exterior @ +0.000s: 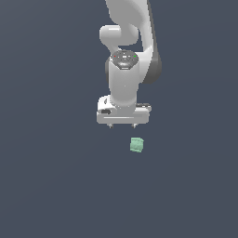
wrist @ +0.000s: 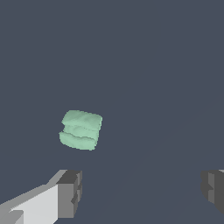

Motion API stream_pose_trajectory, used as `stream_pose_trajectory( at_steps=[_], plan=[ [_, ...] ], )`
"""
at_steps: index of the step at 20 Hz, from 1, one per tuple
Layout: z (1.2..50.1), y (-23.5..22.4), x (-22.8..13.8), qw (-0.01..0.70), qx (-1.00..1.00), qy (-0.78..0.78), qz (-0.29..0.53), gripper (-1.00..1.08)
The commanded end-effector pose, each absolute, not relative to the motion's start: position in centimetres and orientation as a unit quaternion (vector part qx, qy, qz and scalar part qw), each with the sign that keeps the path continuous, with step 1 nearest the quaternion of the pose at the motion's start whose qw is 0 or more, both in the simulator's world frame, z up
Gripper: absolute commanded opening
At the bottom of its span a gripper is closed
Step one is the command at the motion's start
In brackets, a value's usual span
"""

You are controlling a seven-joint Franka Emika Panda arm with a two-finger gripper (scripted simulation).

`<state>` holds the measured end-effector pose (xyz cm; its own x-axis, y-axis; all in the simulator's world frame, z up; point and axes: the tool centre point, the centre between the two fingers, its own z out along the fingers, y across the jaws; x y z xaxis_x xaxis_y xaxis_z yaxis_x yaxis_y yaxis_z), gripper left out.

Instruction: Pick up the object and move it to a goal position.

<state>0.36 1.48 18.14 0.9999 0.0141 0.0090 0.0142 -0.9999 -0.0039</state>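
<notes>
- The gripper point(exterior: 123, 125) is seen in the exterior view at the end of the white arm point(exterior: 124, 79), pointed down, with nothing held.
- In the wrist view, the two fingers point(wrist: 70, 192) are spread wide, with only bare surface between them.
- The object point(exterior: 136, 144) is seen on the dark grey surface point(exterior: 51, 176), just below the gripper and slightly toward the exterior view's right, untouched.
</notes>
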Motion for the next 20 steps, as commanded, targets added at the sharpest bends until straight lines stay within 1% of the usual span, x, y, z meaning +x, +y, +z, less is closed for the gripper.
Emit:
stream_pose_trajectory(
  at_steps=[1,10,20],
  plan=[
    [18.1,1.5,0.4,0.002,-1.000,-0.007,-0.004,1.00],
    [17.9,3.6,0.8,0.002,-1.000,-0.019,-0.011,1.00],
    [17.2,4.0,1.0,0.002,-1.000,-0.009,-0.010,1.00]
  ],
)
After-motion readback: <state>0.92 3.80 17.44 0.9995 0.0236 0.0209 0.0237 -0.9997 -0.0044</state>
